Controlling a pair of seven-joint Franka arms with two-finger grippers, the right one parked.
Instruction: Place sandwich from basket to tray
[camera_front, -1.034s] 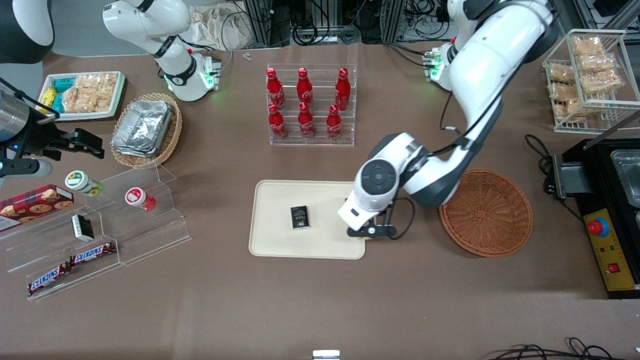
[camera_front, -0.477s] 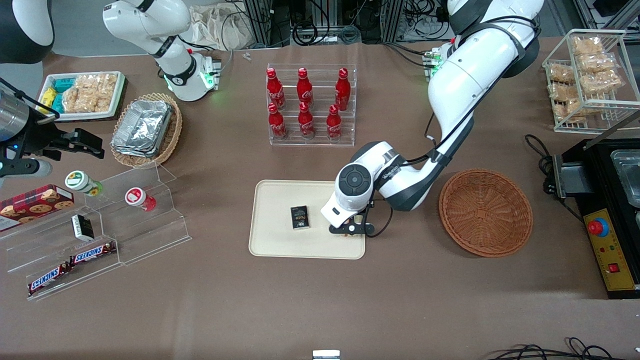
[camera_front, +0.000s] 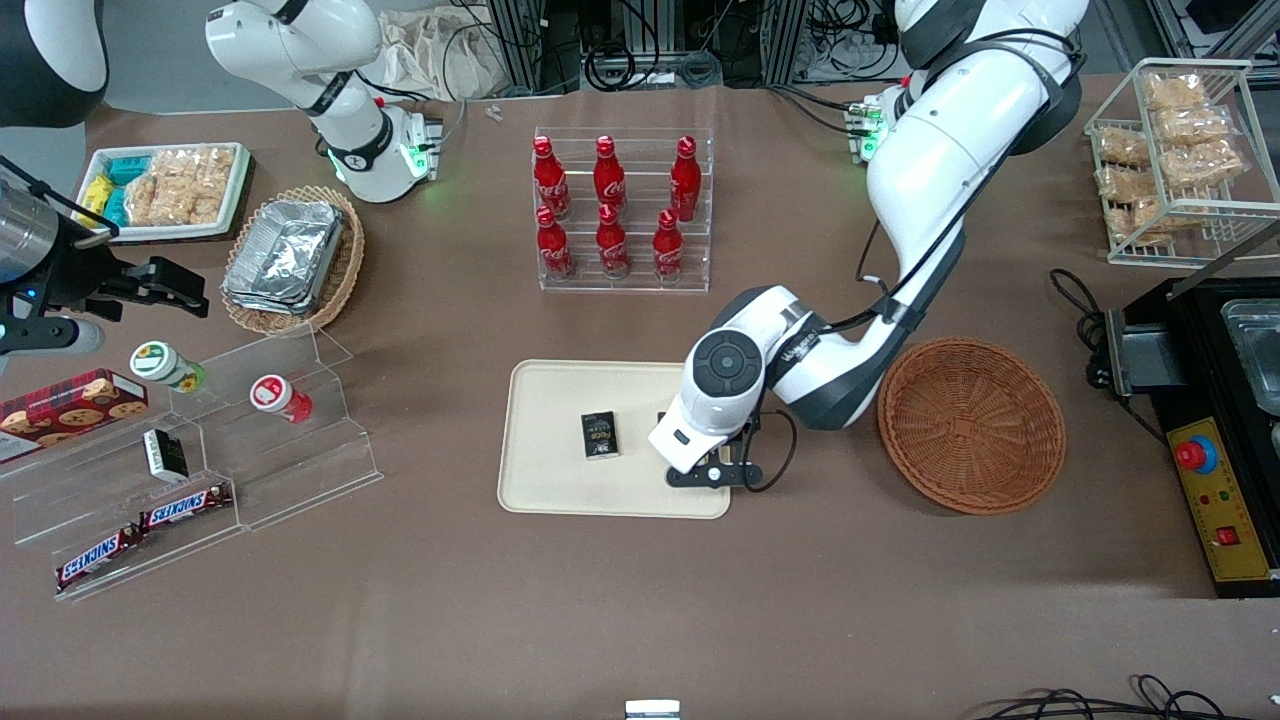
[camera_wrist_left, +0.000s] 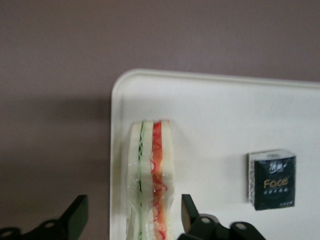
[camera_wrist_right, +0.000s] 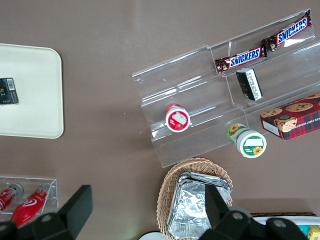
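Evidently the claw (camera_wrist_left: 132, 220) hung spread above the triangular white-bread sandwich (camera_wrist_left: 150, 175), its fingers clear on either side, not pinching it. That sandwich rested on the cream rectangular plastic tray (camera_wrist_left: 215, 115), just inside the rim nearest the round reddish-brown wicker basket (camera_front: 971, 425), near a small black box (camera_wrist_left: 271, 178). Lifting straight up seemed wisest, lest a finger nudge the wedge over the rim.

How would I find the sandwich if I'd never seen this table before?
Look for the cream tray in the middle of the table, then its edge nearest the round brown basket. The sandwich lies there under the open gripper: white bread with green and orange-red stripes, unlike the small black box.
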